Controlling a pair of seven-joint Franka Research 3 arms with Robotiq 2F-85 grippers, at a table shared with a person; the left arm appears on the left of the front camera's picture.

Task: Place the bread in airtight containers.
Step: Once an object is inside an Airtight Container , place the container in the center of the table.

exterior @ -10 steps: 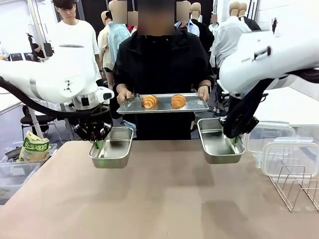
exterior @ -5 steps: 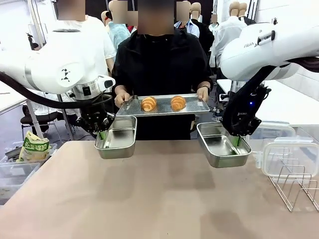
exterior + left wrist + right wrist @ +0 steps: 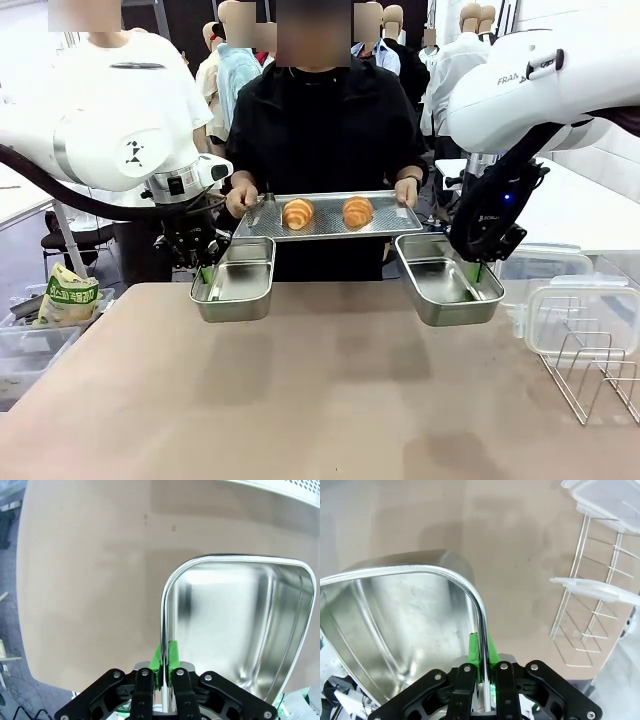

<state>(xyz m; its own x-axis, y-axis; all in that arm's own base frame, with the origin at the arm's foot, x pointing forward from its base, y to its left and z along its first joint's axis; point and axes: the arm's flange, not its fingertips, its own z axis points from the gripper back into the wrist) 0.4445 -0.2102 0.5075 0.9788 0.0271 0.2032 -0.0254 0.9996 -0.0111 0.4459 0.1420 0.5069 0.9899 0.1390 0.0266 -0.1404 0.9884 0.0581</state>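
Over the table (image 3: pixel 320 400), left gripper (image 3: pixel 204 274) and right gripper (image 3: pixel 473 272) — clamped on left pan (image 3: pixel 238 285), right pan (image 3: pixel 440 288) — have lifted them nearer the tray (image 3: pixel 325 226), ready for croissants (image 3: pixel 298 212).

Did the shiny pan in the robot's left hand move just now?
Yes. The steel pan has gone up and toward the middle, farther from the yellow bag.

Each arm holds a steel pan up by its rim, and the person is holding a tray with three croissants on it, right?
No: the tray carries two croissants, not three, as the front view shows. The rest stands: each arm holds a steel pan up by its rim.
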